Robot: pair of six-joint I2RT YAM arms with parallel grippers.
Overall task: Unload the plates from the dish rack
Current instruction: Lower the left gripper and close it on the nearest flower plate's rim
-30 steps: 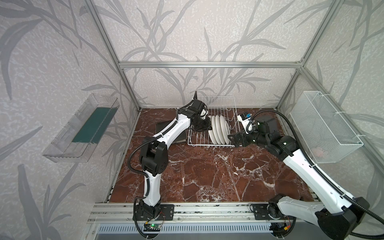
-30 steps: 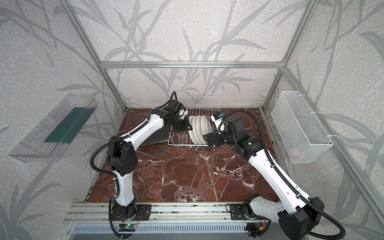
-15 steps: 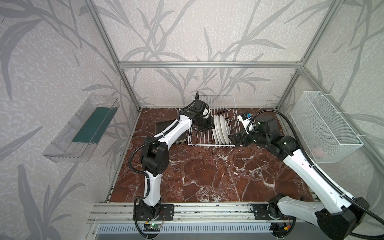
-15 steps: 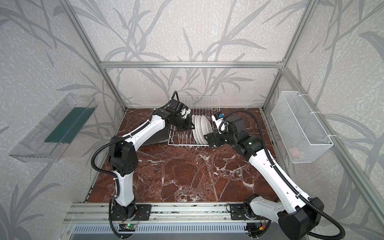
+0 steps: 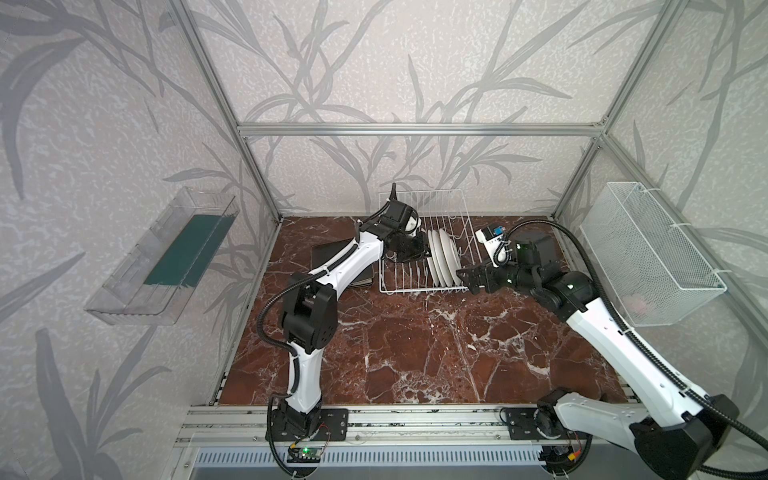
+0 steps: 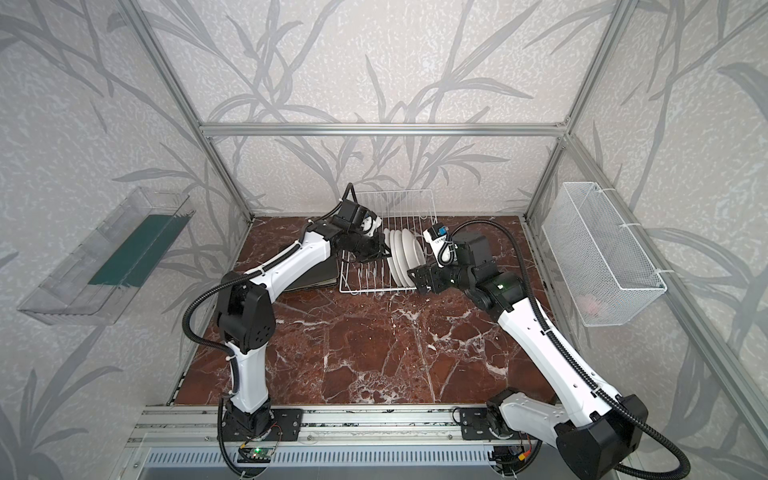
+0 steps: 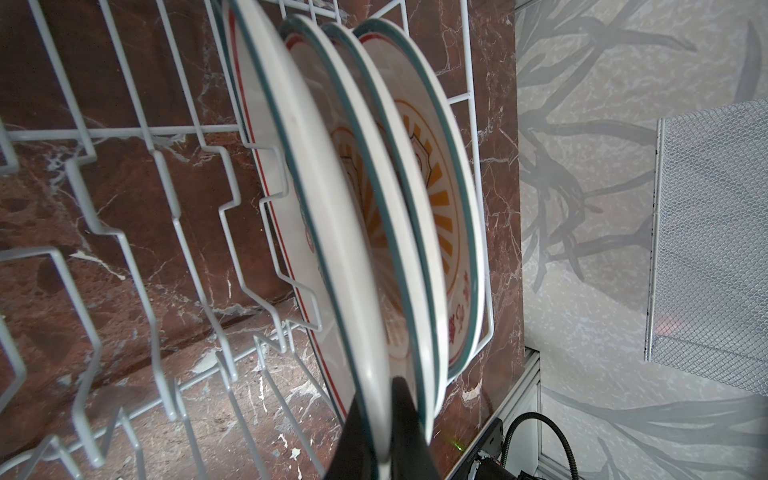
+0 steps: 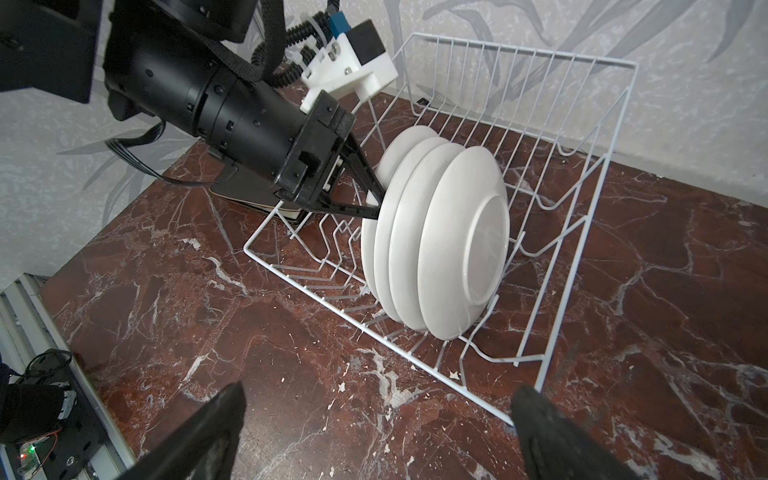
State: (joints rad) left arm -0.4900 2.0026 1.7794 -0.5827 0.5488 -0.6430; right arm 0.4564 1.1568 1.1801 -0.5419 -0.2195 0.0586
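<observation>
Left fingers [image 8: 368, 212] clamped the rim of the leftmost white plate [image 8: 367, 253] in the dish rack [image 5: 419, 289], at the counter's [image 5: 415, 353] 12 o'clock. Right fingers [image 5: 466, 277] gaped open at the rack's 5 o'clock corner.

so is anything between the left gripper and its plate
Nothing visible: the left gripper is shut on the rim of the end white plate in the dish rack, with the other plates close behind it.
</observation>
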